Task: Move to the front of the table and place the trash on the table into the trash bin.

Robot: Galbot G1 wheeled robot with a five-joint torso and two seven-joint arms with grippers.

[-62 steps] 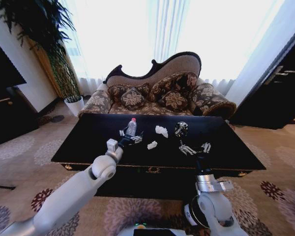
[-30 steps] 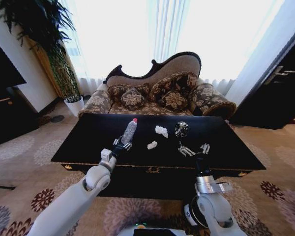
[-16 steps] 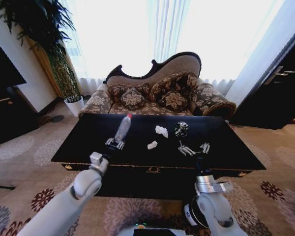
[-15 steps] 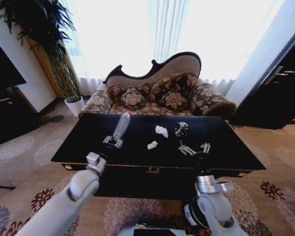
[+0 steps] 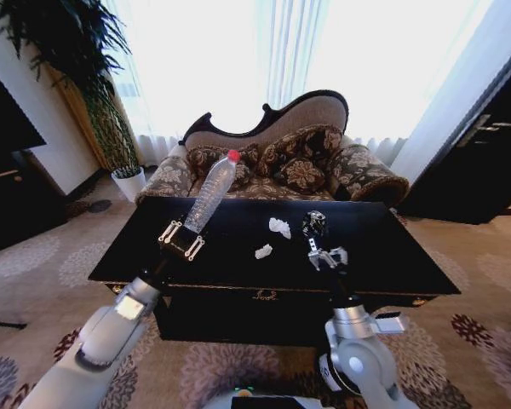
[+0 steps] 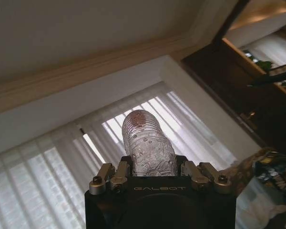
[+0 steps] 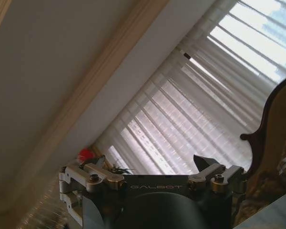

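The left tool is clamped on the base of the clear plastic bottle with a red cap, held tilted above the glossy black counter. Two white paper bits and a dark patterned item lie there, near the right tool, fingers apart.

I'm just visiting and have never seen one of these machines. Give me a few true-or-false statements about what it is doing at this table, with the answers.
1. The left end effector is shut on the clear bottle. True.
2. The bottle lies flat on the table. False: it is held up in the air, red cap uppermost.
3. Two white paper bits lie on the table. True.
4. The right end effector holds a paper bit. False: it is open and holds nothing, beside the dark patterned item.
5. A sofa stands behind the table. True.
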